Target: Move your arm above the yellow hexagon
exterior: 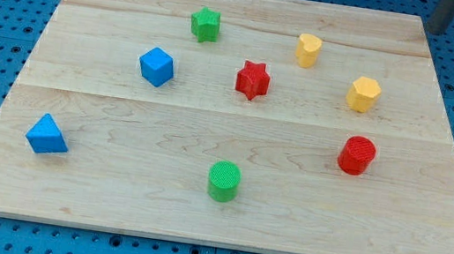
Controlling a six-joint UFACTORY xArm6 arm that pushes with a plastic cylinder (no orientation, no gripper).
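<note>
The yellow hexagon (362, 94) lies on the wooden board (196, 221), right of centre in the upper half. A second yellow block (308, 49), of a rounder, unclear shape, lies up and to its left. My dark rod enters at the view's top right corner, and my tip (434, 30) is at the board's top right corner. The tip is up and to the right of the yellow hexagon, well apart from it, and touches no block.
A green star (206, 24) lies at the top centre-left, a blue cube (156, 66) left of centre, a red star (252, 80) in the centre. A red cylinder (356, 155) lies below the hexagon, a green cylinder (224, 181) at bottom centre, a blue triangular block (47, 135) at lower left.
</note>
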